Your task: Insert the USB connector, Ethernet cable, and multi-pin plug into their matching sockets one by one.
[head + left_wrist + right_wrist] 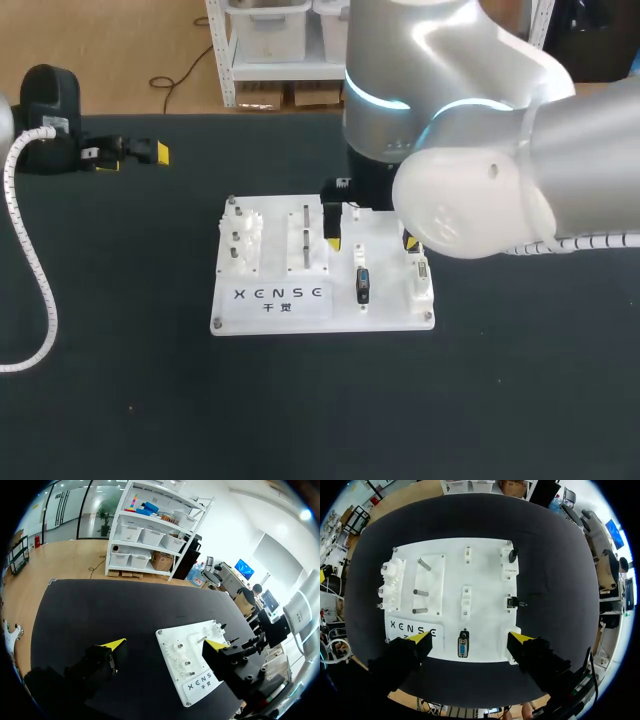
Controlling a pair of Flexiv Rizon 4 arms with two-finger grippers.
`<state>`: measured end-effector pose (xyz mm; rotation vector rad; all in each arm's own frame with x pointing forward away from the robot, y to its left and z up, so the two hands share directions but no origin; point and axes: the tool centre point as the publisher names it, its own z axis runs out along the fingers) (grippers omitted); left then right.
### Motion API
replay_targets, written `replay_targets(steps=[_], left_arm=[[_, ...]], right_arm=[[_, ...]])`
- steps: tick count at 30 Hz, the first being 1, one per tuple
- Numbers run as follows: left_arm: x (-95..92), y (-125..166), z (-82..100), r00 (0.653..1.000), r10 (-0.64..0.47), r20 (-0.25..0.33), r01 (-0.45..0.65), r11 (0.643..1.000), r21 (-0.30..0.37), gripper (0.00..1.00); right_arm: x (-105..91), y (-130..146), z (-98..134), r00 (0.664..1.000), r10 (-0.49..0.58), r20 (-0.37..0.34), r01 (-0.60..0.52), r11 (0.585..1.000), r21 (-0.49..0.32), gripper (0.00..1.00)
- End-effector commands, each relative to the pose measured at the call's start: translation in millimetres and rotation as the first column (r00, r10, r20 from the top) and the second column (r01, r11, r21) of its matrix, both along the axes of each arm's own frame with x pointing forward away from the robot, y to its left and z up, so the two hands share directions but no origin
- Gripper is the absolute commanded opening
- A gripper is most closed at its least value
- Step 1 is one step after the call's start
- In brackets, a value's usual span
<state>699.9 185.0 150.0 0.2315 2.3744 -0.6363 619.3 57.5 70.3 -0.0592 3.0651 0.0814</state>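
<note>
Hovering over the white board (pixel 485 575), the right claw (pixel 470 638) is spread wide, its two yellow tips well apart and gripping nothing. Between those tips, lower down on the board near its printed edge, sits the multi-pin plug (pixel 463 645), a dark body with a blue face turned upward; neither finger touches it. In the head view the same plug (pixel 362 285) stands in the middle of the board's near half, with the claw's tips above the board's far side. Farther out along the board, a small black connector (pixel 515 602) sits in a white holder toward one edge, and a second black piece (pixel 512 555) rests on a white block near the far corner; whether either is seated in a socket I cannot tell. Across the board lie a plate with three metal pegs (pixel 422 587) and, at the outer edge, a white toothed block (pixel 390 582). The board rests on the dark surface (pixel 300 400). Well apart from it, at the far left of the surface, the left claw (pixel 130 155) is also open and holds nothing, with the board ahead of its fingers in its own wrist view.
</note>
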Motion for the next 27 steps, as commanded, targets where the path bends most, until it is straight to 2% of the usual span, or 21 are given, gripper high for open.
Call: replay_targets(steps=[1,6,13,21,22,23,25,27], left_arm=[[0.0,0.0,0.0,1.0,0.0,0.0,0.0,1.0,0.0,1.0],[0.0,0.0,0.0,1.0,0.0,0.0,0.0,1.0,0.0,1.0],[0.0,0.0,0.0,1.0,0.0,0.0,0.0,1.0,0.0,1.0],[0.0,0.0,0.0,1.0,0.0,0.0,0.0,1.0,0.0,1.0],[0.0,0.0,0.0,1.0,0.0,0.0,0.0,1.0,0.0,1.0],[0.0,0.0,0.0,1.0,0.0,0.0,0.0,1.0,0.0,1.0],[0.0,0.0,0.0,1.0,0.0,0.0,0.0,1.0,0.0,1.0],[0.0,0.0,0.0,1.0,0.0,0.0,0.0,1.0,0.0,1.0]], right_arm=[[-5.9,1.4,4.5,1.0,0.002,0.012,-0.002,1.0,0.012,1.0],[-10.7,5.6,1.0,1.0,0.007,0.007,-0.007,1.0,0.014,1.0],[-27.1,8.8,-13.4,1.0,0.026,-0.011,-0.026,1.0,0.006,1.0],[-33.7,10.2,-33.8,0.999,-0.017,-0.029,0.016,1.0,-0.017,1.0],[-33.1,10.4,-35.1,0.999,-0.023,-0.03,0.022,1.0,-0.019,0.98],[-32.4,10.6,-36.3,0.999,-0.028,-0.032,0.028,0.999,-0.019,0.89],[-30.2,10.3,-39.2,0.999,-0.04,-0.032,0.039,0.999,-0.018,0.86],[-27.8,9.6,-41.7,0.998,-0.052,-0.035,0.051,0.999,-0.018,0.69]])
